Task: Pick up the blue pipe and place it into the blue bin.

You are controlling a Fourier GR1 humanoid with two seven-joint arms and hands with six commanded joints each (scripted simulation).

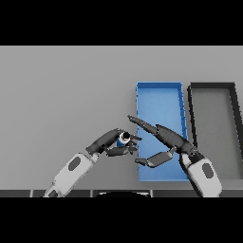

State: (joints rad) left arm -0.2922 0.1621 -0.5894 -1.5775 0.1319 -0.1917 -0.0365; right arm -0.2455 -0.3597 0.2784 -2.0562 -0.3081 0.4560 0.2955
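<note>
Robot hand (114, 142) grips blue pipe (124, 138) above grey table (61, 95).

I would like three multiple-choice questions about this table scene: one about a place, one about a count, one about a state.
1. Where does the open blue rectangular bin stand relative to the open dark grey rectangular bin?
A. on its left
B. on its right
C. inside it

2. How many bins are on the grey table?
A. one
B. two
C. three

3. What is the state of the small blue pipe?
A. lying in the blue bin
C. lying in the dark bin
B. held by the left hand

Key: 1 A, the blue bin is nearer the view's left. 2 B, only these two show. 3 B, the fingers curl round it, while the right hand is open over the blue bin.
</note>
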